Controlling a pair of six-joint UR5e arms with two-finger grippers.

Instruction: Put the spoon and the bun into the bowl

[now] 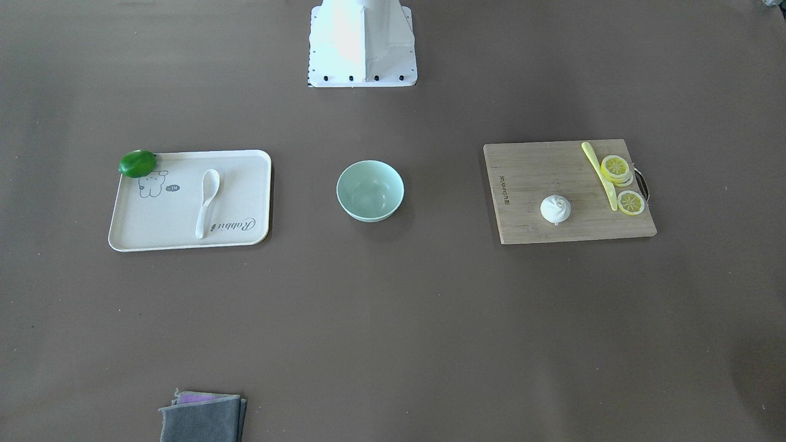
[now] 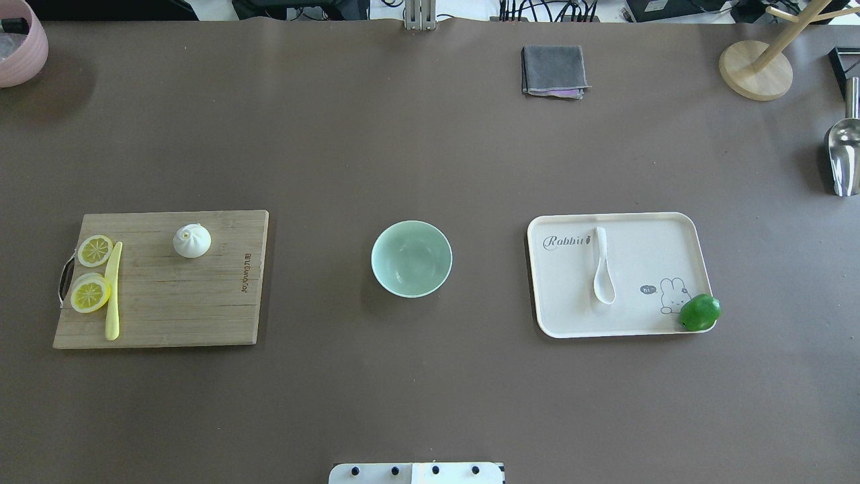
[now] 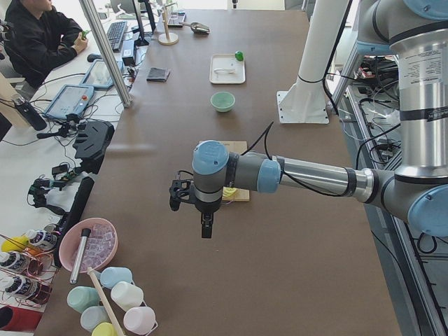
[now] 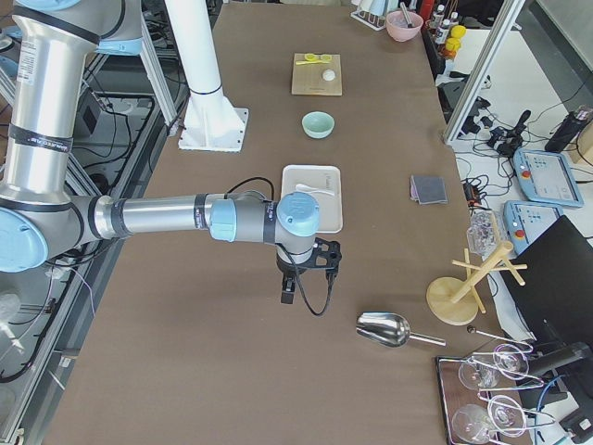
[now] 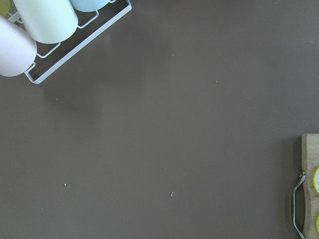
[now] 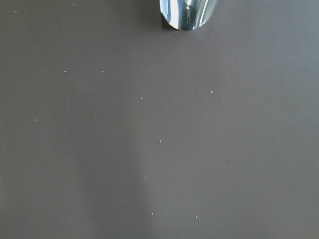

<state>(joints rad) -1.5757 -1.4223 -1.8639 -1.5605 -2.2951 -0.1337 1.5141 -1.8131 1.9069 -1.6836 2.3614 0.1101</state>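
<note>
The pale mint-green bowl (image 2: 411,259) stands empty at the table's middle. The white spoon (image 2: 602,274) lies on the cream tray (image 2: 672,235) to the bowl's right in the overhead view. The white pleated bun (image 2: 191,240) sits on the wooden cutting board (image 2: 181,302) to the bowl's left. My left gripper (image 3: 206,229) hangs above bare table beyond the board's outer end. My right gripper (image 4: 288,289) hangs above bare table beyond the tray. Both show only in the side views, so I cannot tell whether they are open or shut.
A green lime (image 2: 699,312) rests on the tray's corner. Lemon slices (image 2: 91,293) and a pale-yellow knife (image 2: 113,290) lie on the board. A grey cloth (image 2: 553,70), a metal scoop (image 2: 843,154), a wooden stand (image 2: 755,69) and a pink bowl (image 2: 20,47) line the table's edges.
</note>
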